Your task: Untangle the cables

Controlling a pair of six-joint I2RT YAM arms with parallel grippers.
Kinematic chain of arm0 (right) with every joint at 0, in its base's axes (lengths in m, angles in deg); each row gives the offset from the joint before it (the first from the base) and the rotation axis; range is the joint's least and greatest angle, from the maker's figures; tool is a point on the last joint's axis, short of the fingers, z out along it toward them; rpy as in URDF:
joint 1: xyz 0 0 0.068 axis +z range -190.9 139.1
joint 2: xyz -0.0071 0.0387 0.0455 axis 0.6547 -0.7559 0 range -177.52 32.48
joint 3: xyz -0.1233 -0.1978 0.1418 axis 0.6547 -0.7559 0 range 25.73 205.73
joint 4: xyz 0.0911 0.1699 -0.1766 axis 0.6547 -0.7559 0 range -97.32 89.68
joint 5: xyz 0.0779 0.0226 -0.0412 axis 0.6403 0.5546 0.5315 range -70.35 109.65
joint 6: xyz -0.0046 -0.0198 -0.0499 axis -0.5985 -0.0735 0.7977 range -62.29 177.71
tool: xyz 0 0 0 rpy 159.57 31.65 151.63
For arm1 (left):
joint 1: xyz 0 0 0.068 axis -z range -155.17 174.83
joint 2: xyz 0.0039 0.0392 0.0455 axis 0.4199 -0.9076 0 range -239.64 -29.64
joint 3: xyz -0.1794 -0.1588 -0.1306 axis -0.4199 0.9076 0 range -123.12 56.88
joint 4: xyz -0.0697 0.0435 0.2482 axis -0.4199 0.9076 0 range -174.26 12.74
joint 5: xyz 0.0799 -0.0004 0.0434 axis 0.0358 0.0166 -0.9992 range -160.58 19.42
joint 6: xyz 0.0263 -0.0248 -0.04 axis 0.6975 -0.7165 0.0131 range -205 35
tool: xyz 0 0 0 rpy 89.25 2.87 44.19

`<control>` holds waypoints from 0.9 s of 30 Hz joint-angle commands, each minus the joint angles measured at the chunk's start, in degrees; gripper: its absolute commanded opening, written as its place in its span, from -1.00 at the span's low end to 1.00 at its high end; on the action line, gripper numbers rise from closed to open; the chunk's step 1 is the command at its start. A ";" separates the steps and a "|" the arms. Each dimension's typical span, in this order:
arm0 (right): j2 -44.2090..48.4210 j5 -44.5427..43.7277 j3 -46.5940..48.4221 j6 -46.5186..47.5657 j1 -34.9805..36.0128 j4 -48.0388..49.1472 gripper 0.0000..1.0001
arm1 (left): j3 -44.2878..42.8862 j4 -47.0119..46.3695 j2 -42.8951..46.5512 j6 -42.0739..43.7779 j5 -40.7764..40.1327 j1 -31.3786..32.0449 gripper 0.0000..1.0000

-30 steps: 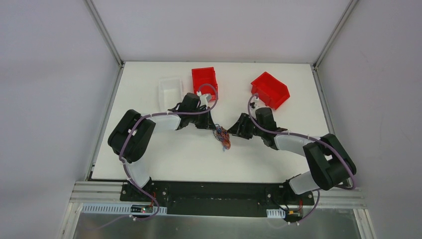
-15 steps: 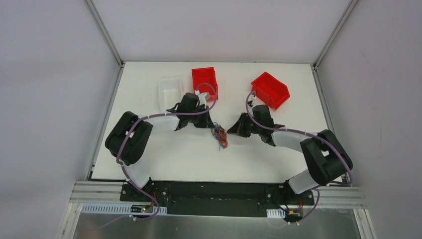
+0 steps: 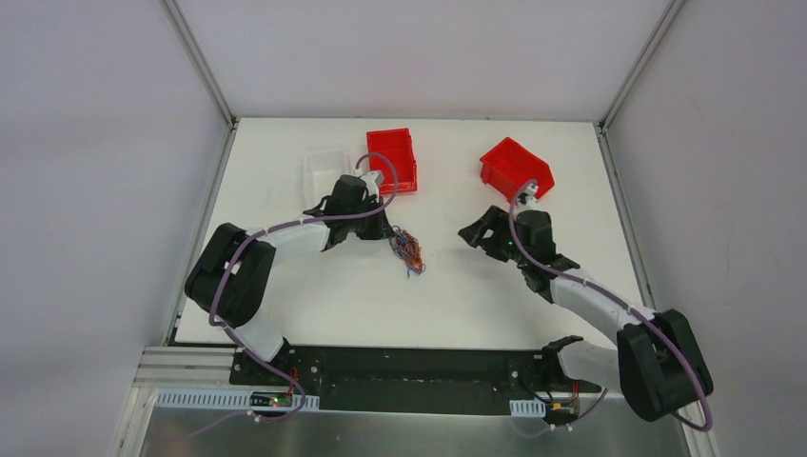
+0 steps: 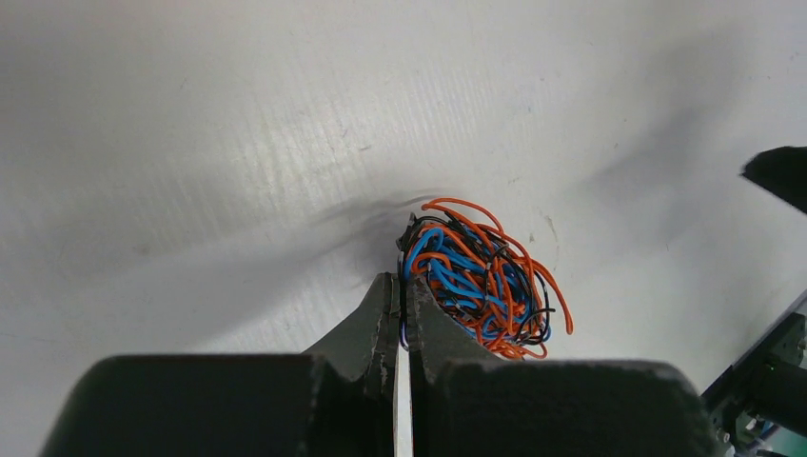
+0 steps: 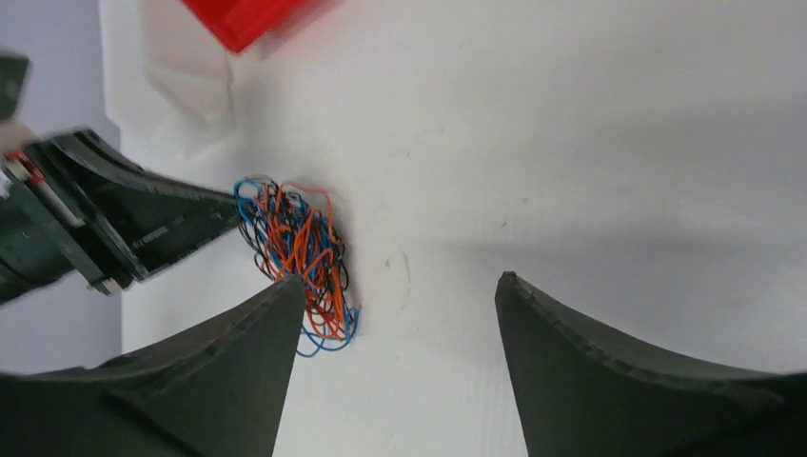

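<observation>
The cables are one small knot of thin blue, orange and black wires on the white table near its middle. My left gripper is shut on the knot's left edge; in the left wrist view the cables bulge just past my closed left gripper. My right gripper is open and empty, well to the right of the knot. In the right wrist view the cables lie beyond my right gripper, off its left finger.
A clear bin and a red bin stand behind the left arm. A second red bin stands at the back right, close behind the right wrist. The table's edge rails run along both sides.
My right gripper has let go of the knot, opened and drawn back to the right. My left gripper has pulled the knot a little left and back.
</observation>
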 commanded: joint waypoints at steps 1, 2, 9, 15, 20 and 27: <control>-8.59 3.35 7.34 5.41 7.42 -1.34 0.59 | 0.15 -2.20 1.68 1.34 4.49 0.23 -1.00; -10.35 2.97 8.58 6.02 9.37 -1.54 0.60 | 0.12 -2.73 1.51 1.36 5.41 0.23 -1.00; -18.94 1.41 14.36 7.68 16.69 -2.59 0.27 | 0.14 -4.23 0.64 0.70 8.66 0.23 -1.00; -25.63 1.26 19.21 8.11 19.43 -5.43 0.09 | -0.01 -4.63 0.24 0.23 10.07 0.23 -1.00; -26.16 -6.31 20.84 7.41 19.69 -9.71 -1.00 | -0.61 -2.10 0.47 0.67 6.46 0.23 -1.00; -12.30 -27.09 12.48 2.18 13.85 -11.09 -1.00 | -1.47 6.04 2.41 1.65 -7.02 0.20 -1.00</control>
